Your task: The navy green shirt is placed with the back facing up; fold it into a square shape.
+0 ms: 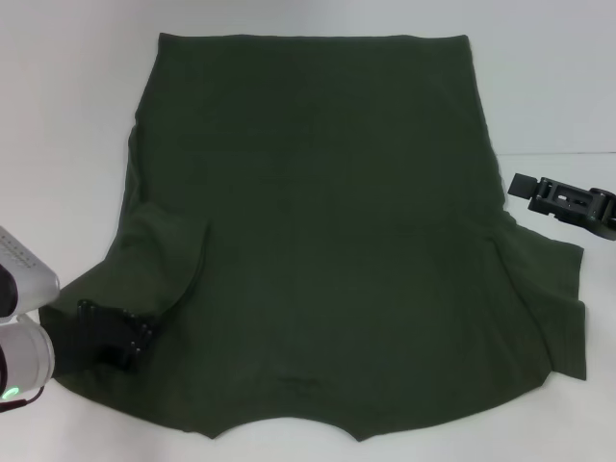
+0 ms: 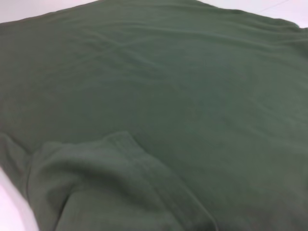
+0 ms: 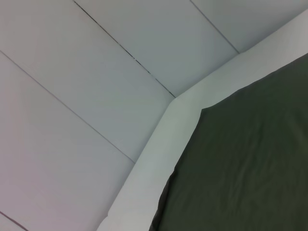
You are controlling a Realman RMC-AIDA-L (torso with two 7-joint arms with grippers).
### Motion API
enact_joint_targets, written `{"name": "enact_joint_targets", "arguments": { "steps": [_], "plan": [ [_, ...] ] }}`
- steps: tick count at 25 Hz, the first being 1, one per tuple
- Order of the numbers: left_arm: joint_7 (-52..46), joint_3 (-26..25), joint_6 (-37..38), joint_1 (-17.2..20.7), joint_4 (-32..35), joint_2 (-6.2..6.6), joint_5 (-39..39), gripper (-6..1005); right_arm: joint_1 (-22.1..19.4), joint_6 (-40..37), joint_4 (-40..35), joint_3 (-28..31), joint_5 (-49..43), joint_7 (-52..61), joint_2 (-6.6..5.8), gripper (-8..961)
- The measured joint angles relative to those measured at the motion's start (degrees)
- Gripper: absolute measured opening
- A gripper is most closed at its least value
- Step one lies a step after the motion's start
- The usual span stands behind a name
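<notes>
No legible text, label, brand, number or sign in any of the three views. The navy green shirt (image 1: 318,231) is plain, unprinted fabric with no readable tag. The housings of the left gripper (image 1: 114,334) and right gripper (image 1: 568,202) carry no readable markings. The white table (image 1: 58,144) is unmarked as well.

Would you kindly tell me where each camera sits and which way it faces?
Head view: above, facing forward and down at the navy green shirt; left claw on its folded sleeve, right claw beside it.
Left wrist view: close over the shirt; no robot parts.
Right wrist view: the shirt's corner, the white table; no robot parts.
Shared: the shirt.
</notes>
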Motion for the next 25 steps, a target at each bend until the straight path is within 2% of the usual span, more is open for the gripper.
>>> {"name": "enact_joint_targets", "arguments": {
  "steps": [8, 25],
  "plan": [
    [-4.36, 0.31, 3.36, -1.08, 2.53, -0.01, -0.17, 30, -0.18, 0.09, 0.00, 0.00, -0.01, -0.03, 0.00, 899],
    [-11.50, 2.88, 4.01, -3.54, 6.94, -0.13, -0.44, 31, -0.37, 0.10, 0.00, 0.00, -0.06, -0.45, 0.00, 898]
  ]
}}
